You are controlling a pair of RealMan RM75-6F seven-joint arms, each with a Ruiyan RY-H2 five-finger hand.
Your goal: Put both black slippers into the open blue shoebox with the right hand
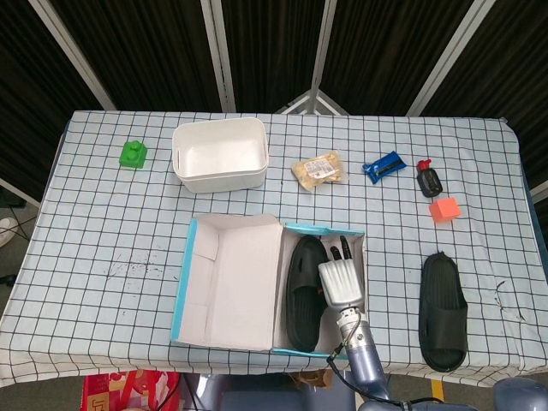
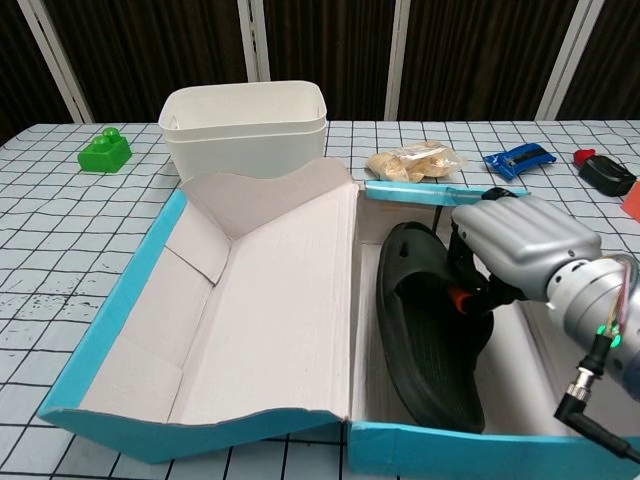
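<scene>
Chest view, shoebox [image 2: 150,300], slipper [image 2: 425,345], no legible labels

1. The shoebox [image 2: 150,440] looks like card: matt blue outside, plain pale grey-white inside.
2. The slipper [image 2: 425,335] in the box is matt black, rubbery, with a ribbed footbed; the other slipper [image 1: 444,311] on the table has the same dull black finish.
3. The right hand [image 2: 520,245] has a smooth silver shell with a soft sheen.
4. The tub [image 2: 245,125] is smooth white plastic.
5. The tablecloth [image 1: 111,231] is matt checked cloth.
6. The snack bag [image 2: 415,160] is clear, glossy film.
</scene>
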